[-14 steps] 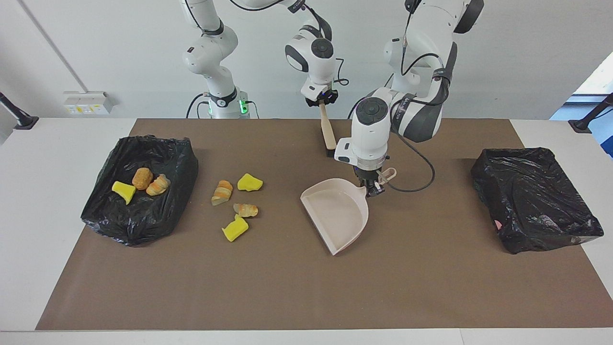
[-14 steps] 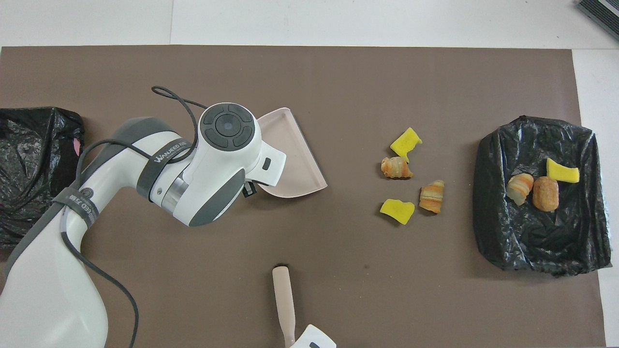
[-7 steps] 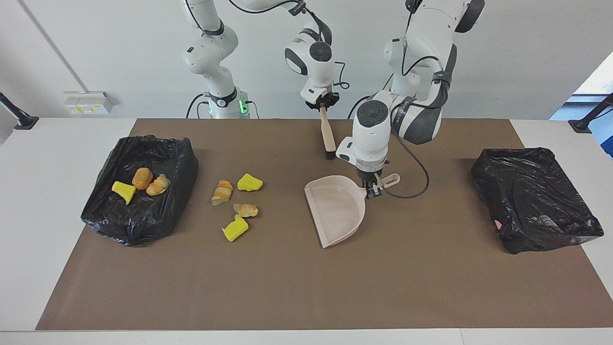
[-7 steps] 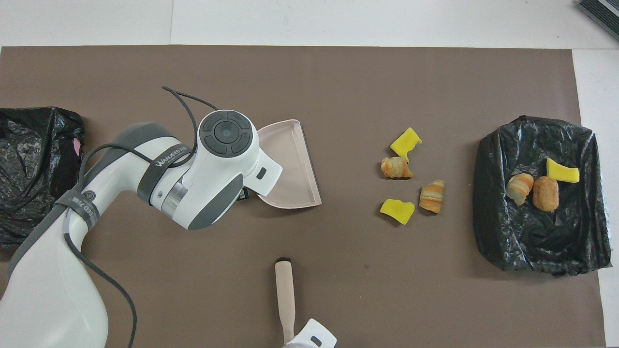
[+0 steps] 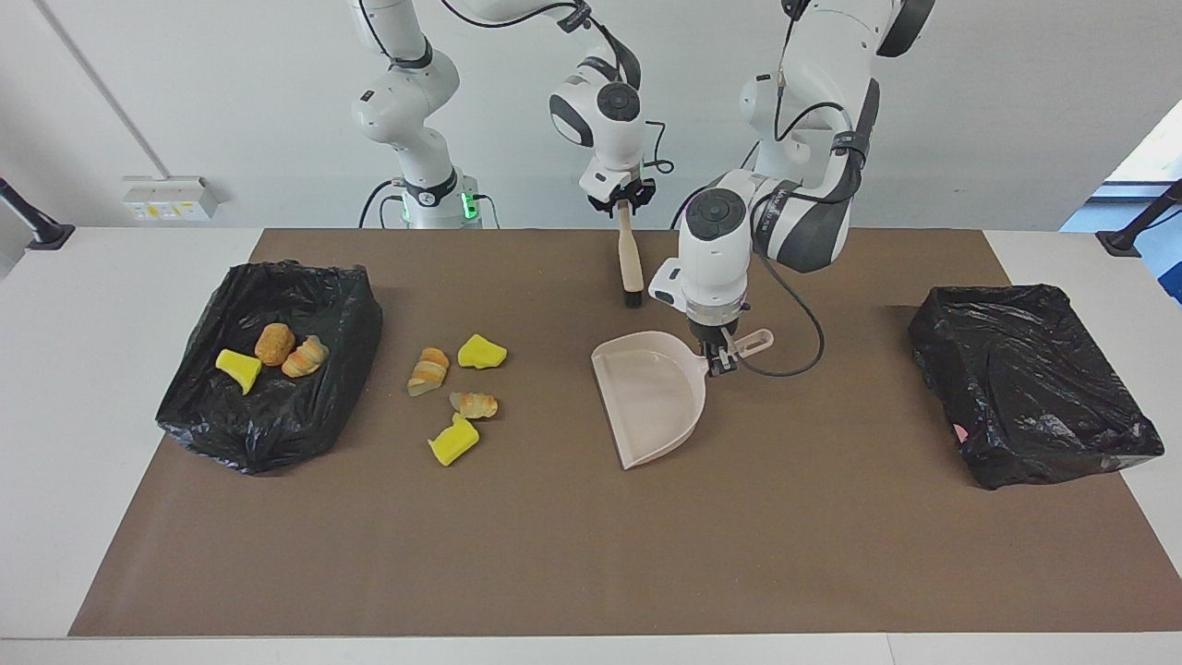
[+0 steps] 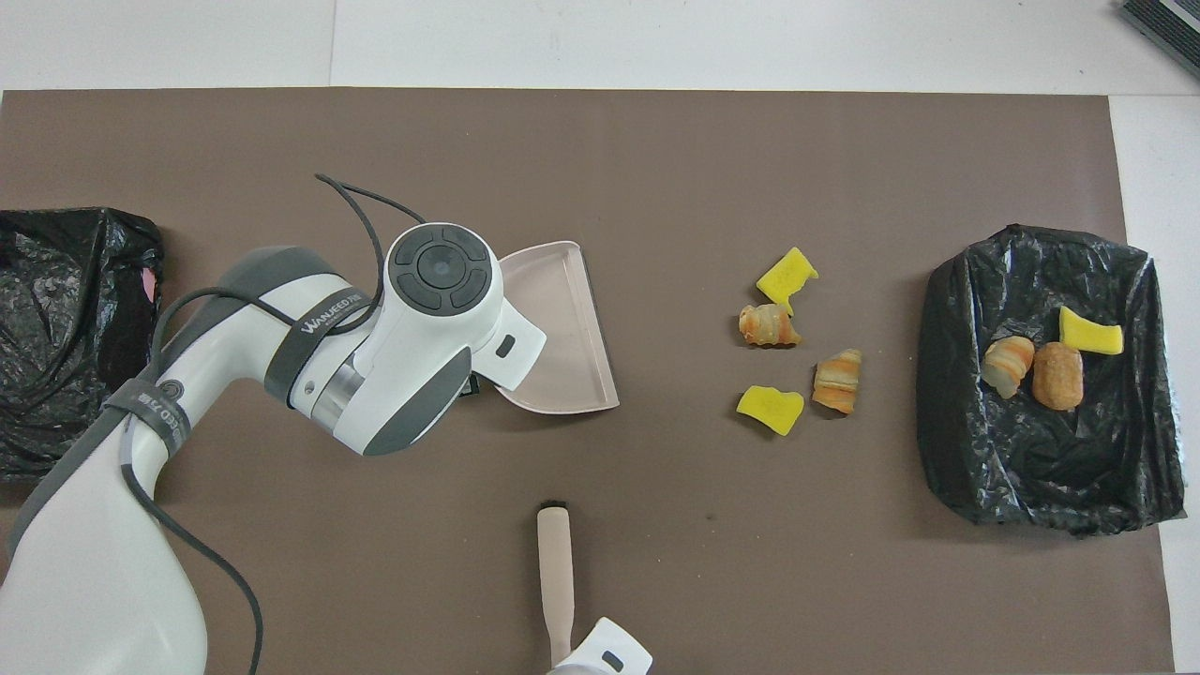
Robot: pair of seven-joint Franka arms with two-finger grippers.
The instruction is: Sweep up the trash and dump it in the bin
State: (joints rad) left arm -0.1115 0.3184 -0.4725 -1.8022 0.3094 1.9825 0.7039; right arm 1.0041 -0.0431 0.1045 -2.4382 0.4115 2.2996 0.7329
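The dustpan (image 5: 651, 397) lies flat on the brown mat (image 5: 591, 554) at the middle of the tabletop (image 5: 92, 369), its open mouth turned toward the loose trash. The left claw (image 5: 718, 362) is clenched on the dustpan's handle (image 5: 753, 343), at the side of the pan toward the left arm's end of the tabletop. The right claw (image 5: 623, 201) hangs nearer to the robots than the dustpan and has the brush (image 5: 631, 259) by the top of its handle, the dark bristles down close to the mat; how firmly it grips cannot be told.

Seven pieces of trash show in all. Three of them, a yellow chunk (image 5: 238, 368) and two tan-orange pieces (image 5: 274, 343) (image 5: 307, 356), already lie in the black-lined bin (image 5: 277, 425) toward the right arm's end of the tabletop from the dustpan. Four are left on the mat between the dustpan and that bin: two yellow chunks (image 5: 481, 352) (image 5: 452, 441) and two bread-like pieces (image 5: 429, 369) (image 5: 474, 404), all well apart from the pan's lip. A second black-lined bin (image 5: 1034, 388) sits on the dustpan's other flank, toward the left arm's end, with nothing of the trash visible in it.

By this showing the task is a little under halfway done. The four loose pieces must yet be swept into the pan and tipped into a bin.
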